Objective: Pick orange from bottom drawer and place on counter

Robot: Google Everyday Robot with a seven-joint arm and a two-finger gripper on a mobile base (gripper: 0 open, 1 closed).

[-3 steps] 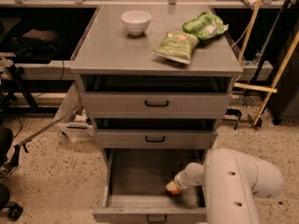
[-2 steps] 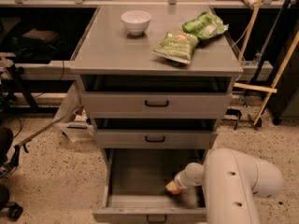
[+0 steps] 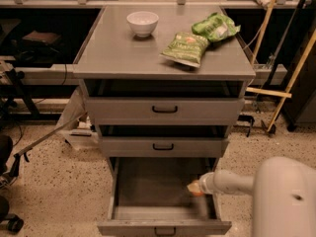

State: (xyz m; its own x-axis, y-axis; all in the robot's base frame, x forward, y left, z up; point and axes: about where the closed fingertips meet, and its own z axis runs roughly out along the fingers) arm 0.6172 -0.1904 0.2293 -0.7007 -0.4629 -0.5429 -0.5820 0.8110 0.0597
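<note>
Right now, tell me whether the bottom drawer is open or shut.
Open: the bottom drawer is pulled out, tray showing, with the gripper inside at its right.

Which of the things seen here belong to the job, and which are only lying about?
For the job: orange, at the right of the open bottom drawer; pincer, inside that drawer at the orange; counter.
Just lying about: white bowl, front green bag and rear green bag, all on the counter.

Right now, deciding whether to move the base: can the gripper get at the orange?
Yes. The bottom drawer is pulled open, nothing lies over the orange, and the gripper is down inside the drawer by its right wall, holding the orange.
</note>
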